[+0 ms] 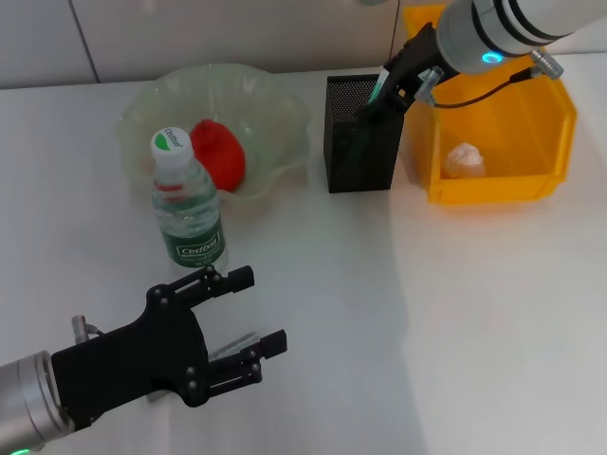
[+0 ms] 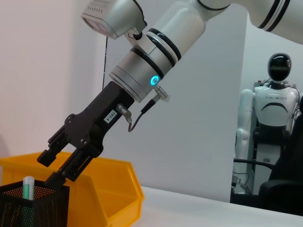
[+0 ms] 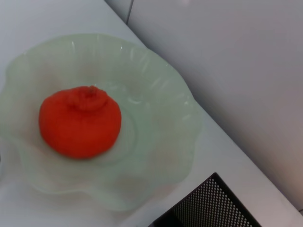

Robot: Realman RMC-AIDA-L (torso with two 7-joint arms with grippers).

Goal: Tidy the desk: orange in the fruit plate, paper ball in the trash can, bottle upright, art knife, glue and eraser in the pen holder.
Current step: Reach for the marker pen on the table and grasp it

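Note:
The orange (image 1: 218, 154) (image 3: 79, 123) lies in the pale green fruit plate (image 1: 285, 104) (image 3: 182, 106). In front of the plate the bottle (image 1: 187, 204) stands upright. The paper ball (image 1: 465, 159) rests inside the yellow trash can (image 1: 560, 123) (image 2: 109, 189). My right gripper (image 1: 375, 100) (image 2: 51, 168) hangs open just over the rim of the black mesh pen holder (image 1: 360, 152) (image 2: 38, 208) (image 3: 213, 208). A green stick with a pale cap (image 2: 28, 187) stands inside it; I cannot tell whether it is the glue or the art knife. The eraser is hidden. My left gripper (image 1: 248, 318) hovers open near the table's front left.
The trash can stands directly right of the pen holder, and the fruit plate sits to its left. A wall runs along the table's back edge. Another humanoid robot (image 2: 277, 104) stands far off in the room.

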